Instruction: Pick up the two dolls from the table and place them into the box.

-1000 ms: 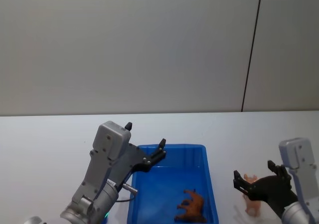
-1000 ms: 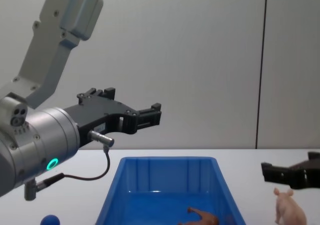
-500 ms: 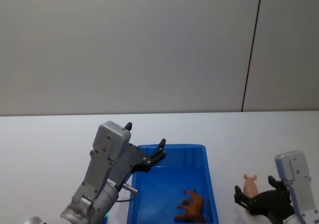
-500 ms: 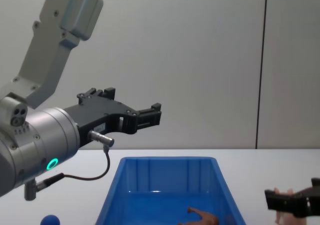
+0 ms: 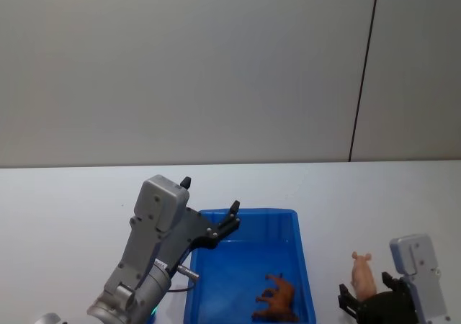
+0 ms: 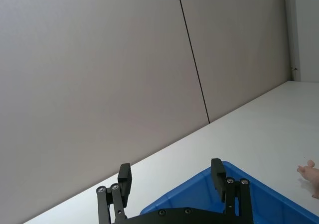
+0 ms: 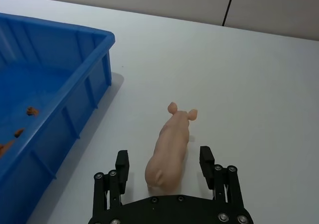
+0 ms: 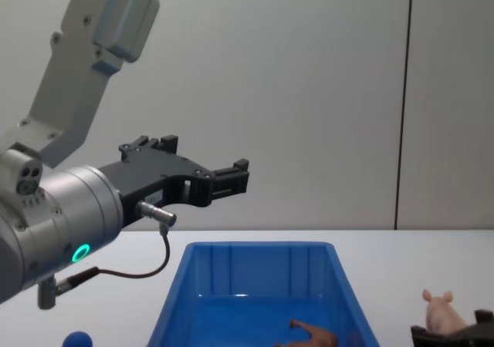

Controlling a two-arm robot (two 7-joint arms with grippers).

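Noted behind the work area: plain matt grey-beige wall (image 5: 180,72), panelled, with one thin dark vertical seam (image 5: 364,72) right of centre, running down to the tabletop line. Recorded below: wide white table (image 5: 65,209), plain, far edge showing as a straight line under the wall. Seen in the left wrist view: paler upright strip (image 6: 305,30) at the wall's end, possibly a door frame. Lit evenly and softly throughout.

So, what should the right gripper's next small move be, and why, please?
Probably close the right gripper: its open fingers flank the pink pig, which stands on the table beside the box. The left gripper hangs open above the box.
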